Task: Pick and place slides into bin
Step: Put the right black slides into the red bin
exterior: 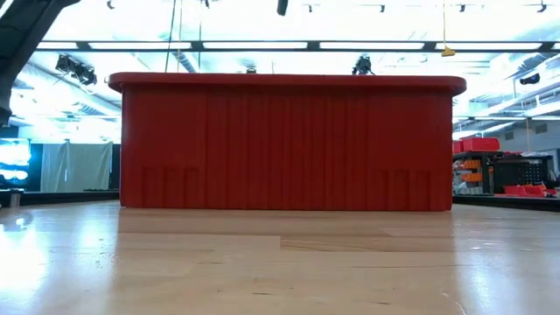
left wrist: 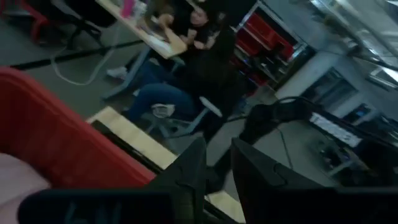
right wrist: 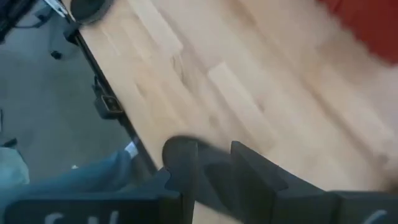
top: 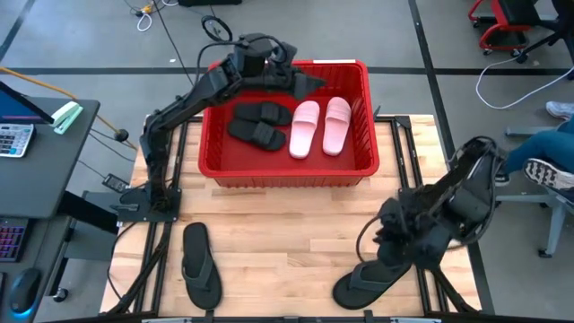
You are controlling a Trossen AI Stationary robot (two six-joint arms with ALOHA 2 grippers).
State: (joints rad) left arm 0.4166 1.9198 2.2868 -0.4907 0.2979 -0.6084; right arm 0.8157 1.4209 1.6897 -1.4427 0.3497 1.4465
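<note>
Four slides (top: 289,124) in the bin (top: 359,167), two flip-flops (top: 199,266) outside, well apart.

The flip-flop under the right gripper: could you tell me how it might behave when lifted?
The flip-flop looks thin and flat, so it will probably droop if the right gripper holds one end. It seems light and unlikely to roll.

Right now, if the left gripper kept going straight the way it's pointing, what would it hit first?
Probably nothing in the bin. The left gripper points across the red bin toward its far wall, above the pink slides. It looks set to clear that rim, though depth is unclear.
</note>
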